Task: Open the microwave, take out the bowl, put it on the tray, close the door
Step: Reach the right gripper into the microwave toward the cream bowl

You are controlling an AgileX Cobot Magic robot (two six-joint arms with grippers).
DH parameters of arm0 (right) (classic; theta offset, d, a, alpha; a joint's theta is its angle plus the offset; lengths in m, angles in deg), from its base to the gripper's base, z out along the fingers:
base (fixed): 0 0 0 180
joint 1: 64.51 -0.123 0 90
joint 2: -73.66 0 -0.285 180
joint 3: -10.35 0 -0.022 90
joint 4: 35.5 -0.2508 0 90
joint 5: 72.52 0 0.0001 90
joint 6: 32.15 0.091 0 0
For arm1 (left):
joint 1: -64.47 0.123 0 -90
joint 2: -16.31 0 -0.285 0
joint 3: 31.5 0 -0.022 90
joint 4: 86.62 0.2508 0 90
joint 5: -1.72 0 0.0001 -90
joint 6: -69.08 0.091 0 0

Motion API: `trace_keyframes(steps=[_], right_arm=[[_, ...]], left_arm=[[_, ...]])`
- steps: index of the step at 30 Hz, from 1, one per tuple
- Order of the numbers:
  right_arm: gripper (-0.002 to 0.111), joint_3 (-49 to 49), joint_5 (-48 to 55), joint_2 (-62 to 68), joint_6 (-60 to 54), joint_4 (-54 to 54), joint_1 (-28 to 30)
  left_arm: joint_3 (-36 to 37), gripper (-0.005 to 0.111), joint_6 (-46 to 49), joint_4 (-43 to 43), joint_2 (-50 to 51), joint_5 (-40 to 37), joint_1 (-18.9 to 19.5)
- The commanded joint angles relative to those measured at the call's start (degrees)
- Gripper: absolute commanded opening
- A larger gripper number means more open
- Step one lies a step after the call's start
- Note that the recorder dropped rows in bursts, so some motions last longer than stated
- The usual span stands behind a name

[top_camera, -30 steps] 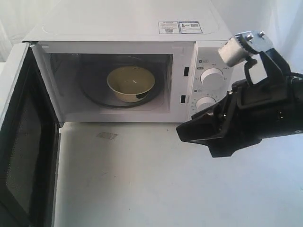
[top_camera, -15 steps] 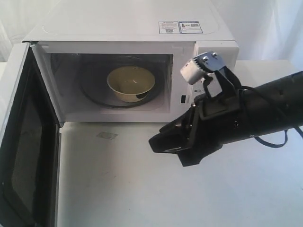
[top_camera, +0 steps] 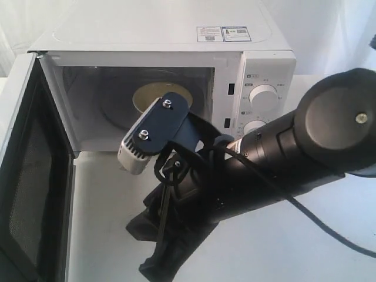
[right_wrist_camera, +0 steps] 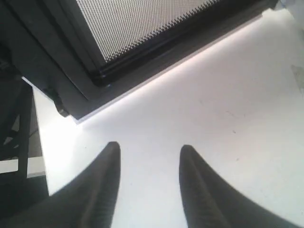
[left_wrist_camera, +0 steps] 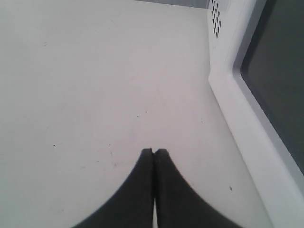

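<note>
Big black right arm (top_camera: 276,153) stretches in from 3 o'clock and angles down toward 7 over the white tabletop (top_camera: 305,247), with the right hand (right_wrist_camera: 149,147) spread apart and empty. Meanwhile the left hand (left_wrist_camera: 154,152) is pinched together on nothing. The wide white mesh-lined door (top_camera: 23,176) stands open at 9. The small cream-yellow round bowl (top_camera: 150,93) sits inside the boxy white microwave (top_camera: 176,35) at 12, half hidden behind the wrist.

Wht microwave (top_camera: 158,35), cream bowl (top_camera: 147,96).
</note>
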Motion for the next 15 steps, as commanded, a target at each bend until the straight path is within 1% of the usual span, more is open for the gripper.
trace_keyframes(steps=[1,2,4,6,8,13,14,15], right_arm=[[0.038,0.6,0.6,2.1,7.1,4.2,-0.4],[0.038,0.6,0.6,2.6,6.9,4.2,-0.5],[0.038,1.1,-0.7,3.4,6.9,7.7,-2.9],[0.038,2.4,-0.4,3.6,9.4,13.9,-5.1],[0.038,4.5,0.2,4.0,20.3,27.2,-7.7],[0.038,6.5,2.4,6.6,59.4,70.6,-11.4],[0.038,6.6,3.0,7.8,65.5,77.1,-11.8],[0.038,6.6,3.1,8.8,68.6,81.2,-12.2]], left_arm=[[0.2,0.0,-0.1,0.0,-0.2,-0.2,0.0],[0.2,0.0,-0.1,0.0,-0.2,-0.2,0.0],[0.2,0.0,-0.1,0.0,-0.2,-0.2,0.0],[0.2,0.0,-0.1,0.0,-0.2,-0.2,0.0],[0.2,0.0,-0.1,0.0,-0.2,-0.2,0.0],[0.2,0.0,-0.1,0.0,-0.2,-0.2,0.0],[0.2,0.0,-0.1,0.0,-0.2,-0.2,0.0],[0.2,0.0,-0.1,0.0,-0.2,-0.2,0.0]])
